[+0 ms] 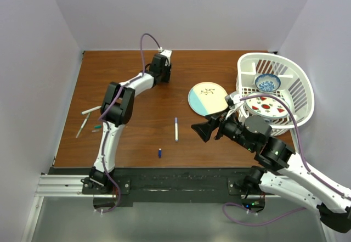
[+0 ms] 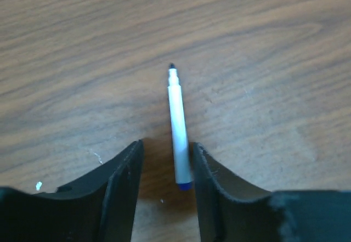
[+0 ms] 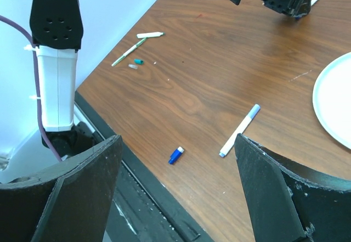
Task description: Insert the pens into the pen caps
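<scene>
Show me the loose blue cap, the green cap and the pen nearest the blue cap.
blue cap (image 3: 175, 155): right wrist view, middle of its body.
green cap (image 3: 139, 61): right wrist view, its middle.
pen (image 3: 239, 130): right wrist view, mid-barrel.

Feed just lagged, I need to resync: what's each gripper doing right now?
Left gripper: open, fingers either side of a pen, not clamped.
Right gripper: open, empty.

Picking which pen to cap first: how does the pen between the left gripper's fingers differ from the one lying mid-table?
The far pen lies between the left gripper's open fingers; the mid-table pen has no gripper around it. The far pen sits near the table's back edge; the mid-table pen lies close to the loose blue cap. Both are slim, white and flat on the wood.
</scene>
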Robot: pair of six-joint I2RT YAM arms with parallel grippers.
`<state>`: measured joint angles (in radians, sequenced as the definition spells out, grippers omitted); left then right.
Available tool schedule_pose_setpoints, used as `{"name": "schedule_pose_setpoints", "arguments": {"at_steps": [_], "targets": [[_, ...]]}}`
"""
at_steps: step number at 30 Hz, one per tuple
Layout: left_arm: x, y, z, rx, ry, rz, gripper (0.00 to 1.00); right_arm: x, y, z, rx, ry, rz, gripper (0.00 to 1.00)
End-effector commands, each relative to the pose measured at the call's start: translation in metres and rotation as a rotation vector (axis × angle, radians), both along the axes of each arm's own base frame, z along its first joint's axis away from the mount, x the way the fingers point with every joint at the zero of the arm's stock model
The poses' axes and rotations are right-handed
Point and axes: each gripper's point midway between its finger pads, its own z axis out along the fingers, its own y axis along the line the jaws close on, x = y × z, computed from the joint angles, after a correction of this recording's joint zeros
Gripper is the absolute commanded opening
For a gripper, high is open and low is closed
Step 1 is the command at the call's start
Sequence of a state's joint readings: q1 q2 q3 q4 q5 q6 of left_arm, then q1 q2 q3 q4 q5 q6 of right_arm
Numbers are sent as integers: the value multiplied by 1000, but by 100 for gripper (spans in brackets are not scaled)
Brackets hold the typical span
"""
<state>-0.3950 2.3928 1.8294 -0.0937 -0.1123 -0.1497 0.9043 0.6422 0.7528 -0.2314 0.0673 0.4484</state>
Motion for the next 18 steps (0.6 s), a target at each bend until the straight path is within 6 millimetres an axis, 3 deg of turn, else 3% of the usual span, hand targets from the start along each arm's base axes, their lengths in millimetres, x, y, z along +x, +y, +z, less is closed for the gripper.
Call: {"name": "schedule_pose_setpoints", "arguments": {"at_steps": [1,4,7,10,11,12,13,14,15,16,17,18], "targets": [[8,1,-7,9,-11,-28,40,5,-3,14,24,-55,-27,87],[0,-1,-15,-3,13,-44,16,6,-1,15,22,-57,-25,87],[-11,0,-15,-23,28,-42,0,8,0,14,24,-52,-29,87],[-33,2,-7,-62,43,-37,0,11,5,7,42,-13,-38,87],[-31,-1,25,-112,-20,-32,0,13,6,5,47,-2,-54,87],[-47,2,18,-131,-5,-34,0,16,5,2,49,15,-74,87],[-54,4,26,-150,-15,-25,0,20,6,-6,53,54,-100,87],[-61,0,58,-215,-56,-35,0,25,5,-6,66,58,-132,87],[-79,0,51,-243,-37,-49,0,29,5,-7,72,62,-153,87],[-89,-1,59,-279,-41,-57,0,35,7,-14,58,69,-171,86],[-98,-4,86,-344,-75,-66,0,45,5,-11,61,51,-222,87],[-119,-7,78,-386,-42,-99,0,53,2,-13,45,48,-258,87]]}}
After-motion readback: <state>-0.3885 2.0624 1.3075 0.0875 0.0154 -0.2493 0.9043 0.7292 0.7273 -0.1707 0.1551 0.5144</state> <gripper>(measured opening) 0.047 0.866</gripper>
